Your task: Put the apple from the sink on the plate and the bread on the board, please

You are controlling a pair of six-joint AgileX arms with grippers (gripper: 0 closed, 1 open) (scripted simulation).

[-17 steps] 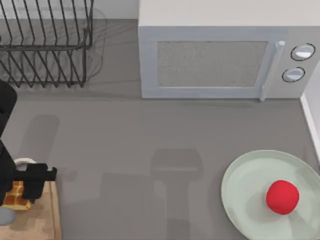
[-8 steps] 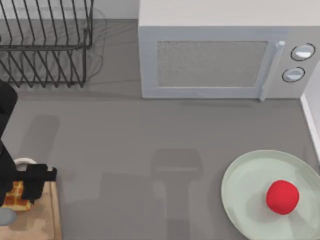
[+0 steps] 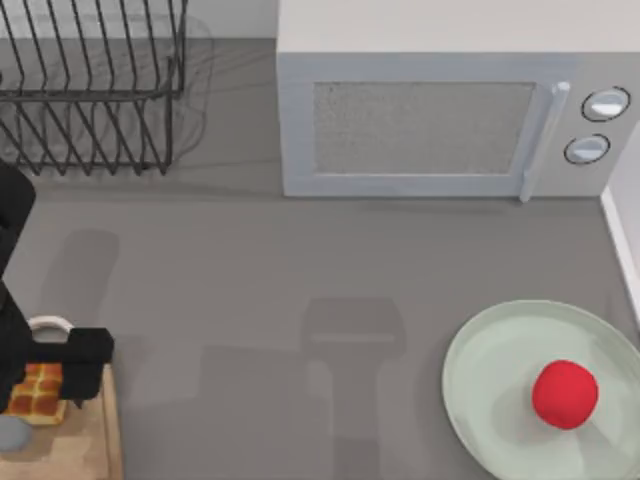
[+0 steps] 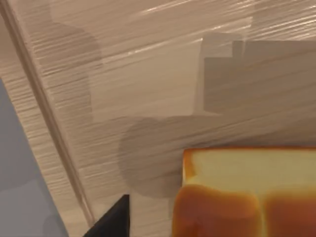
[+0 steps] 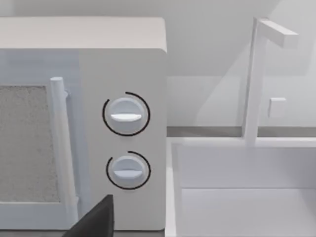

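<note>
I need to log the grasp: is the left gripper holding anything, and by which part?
Cannot be told: the left gripper sits over the bread on the board.

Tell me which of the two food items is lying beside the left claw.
The bread, on the wooden board at the table's left beside the left claw. The apple rests far right on the plate.

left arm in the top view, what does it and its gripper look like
The left arm is matte black with a grey, rounded part, built of blocky, rounded segments with no markings, stripes or loose cables visible. Its left gripper is the same flat black, boxy with squared edges. In each wrist view a dark, angular black finger tip pokes in, plain and unmarked.
</note>
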